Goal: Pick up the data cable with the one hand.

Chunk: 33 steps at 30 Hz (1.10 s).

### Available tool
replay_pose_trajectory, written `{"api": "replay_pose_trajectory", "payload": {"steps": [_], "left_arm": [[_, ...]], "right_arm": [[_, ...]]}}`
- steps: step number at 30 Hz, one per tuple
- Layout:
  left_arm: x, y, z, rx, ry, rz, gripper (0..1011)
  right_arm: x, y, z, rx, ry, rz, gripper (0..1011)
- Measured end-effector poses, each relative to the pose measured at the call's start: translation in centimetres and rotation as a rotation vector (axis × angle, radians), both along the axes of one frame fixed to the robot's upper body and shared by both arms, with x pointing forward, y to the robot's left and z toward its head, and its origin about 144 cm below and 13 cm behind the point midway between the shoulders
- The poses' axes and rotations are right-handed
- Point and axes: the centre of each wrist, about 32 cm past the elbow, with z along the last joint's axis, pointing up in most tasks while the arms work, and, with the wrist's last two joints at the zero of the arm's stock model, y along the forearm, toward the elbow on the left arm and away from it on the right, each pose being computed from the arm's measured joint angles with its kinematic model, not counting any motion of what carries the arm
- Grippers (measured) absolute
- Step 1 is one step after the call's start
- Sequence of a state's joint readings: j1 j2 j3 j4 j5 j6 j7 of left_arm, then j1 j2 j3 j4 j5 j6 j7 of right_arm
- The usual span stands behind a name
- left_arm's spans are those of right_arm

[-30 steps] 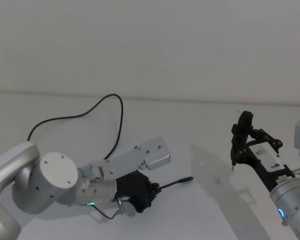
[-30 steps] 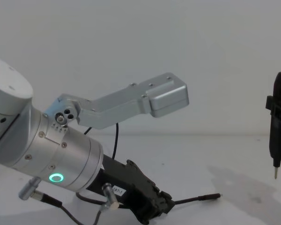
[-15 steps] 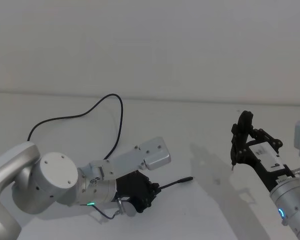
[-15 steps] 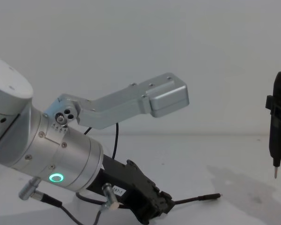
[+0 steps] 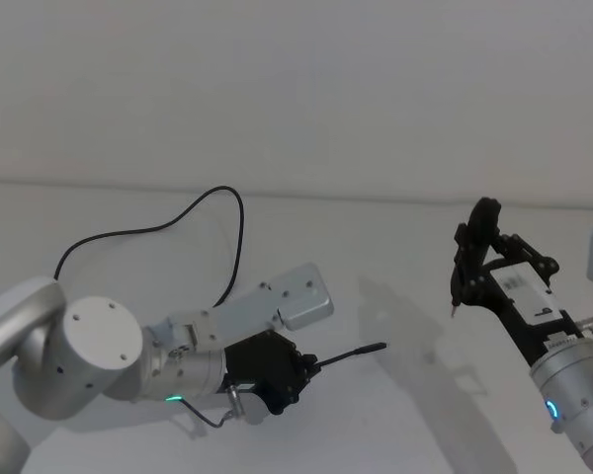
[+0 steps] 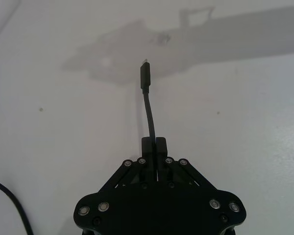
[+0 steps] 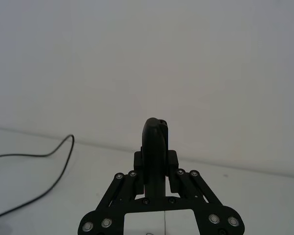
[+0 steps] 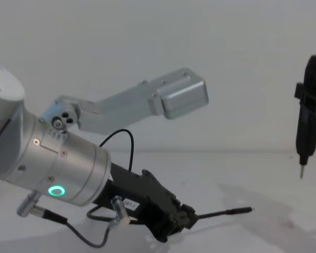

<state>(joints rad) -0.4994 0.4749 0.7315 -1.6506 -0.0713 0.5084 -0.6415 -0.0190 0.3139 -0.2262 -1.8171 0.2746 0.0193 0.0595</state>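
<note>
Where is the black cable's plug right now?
Head view, lower middle: the data cable's plug pokes out of the left gripper, shut on the cable.

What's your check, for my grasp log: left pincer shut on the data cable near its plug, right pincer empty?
The right pincer is not empty: it is shut on a black pen-shaped tool, as the right wrist view shows. The left pincer is shut on the data cable near its plug.

Left gripper [image 5: 306,366] sat low at 6 o'clock, clamped shut — right gripper [image 5: 482,265] hung raised near 3 o'clock, likewise clamped.
</note>
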Motion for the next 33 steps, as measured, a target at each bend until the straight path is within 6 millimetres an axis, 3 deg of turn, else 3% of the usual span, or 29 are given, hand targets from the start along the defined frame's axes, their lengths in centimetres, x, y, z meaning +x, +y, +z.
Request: {"api": "replay_pose_trajectory", "payload": {"steps": [33], "left_arm": [[-0.4,2.4,3.4,-0.166,-0.123,-0.007,47]], "right_arm": [[-1.3,2.1,1.8,0.214,-0.070,0.096,268]]}}
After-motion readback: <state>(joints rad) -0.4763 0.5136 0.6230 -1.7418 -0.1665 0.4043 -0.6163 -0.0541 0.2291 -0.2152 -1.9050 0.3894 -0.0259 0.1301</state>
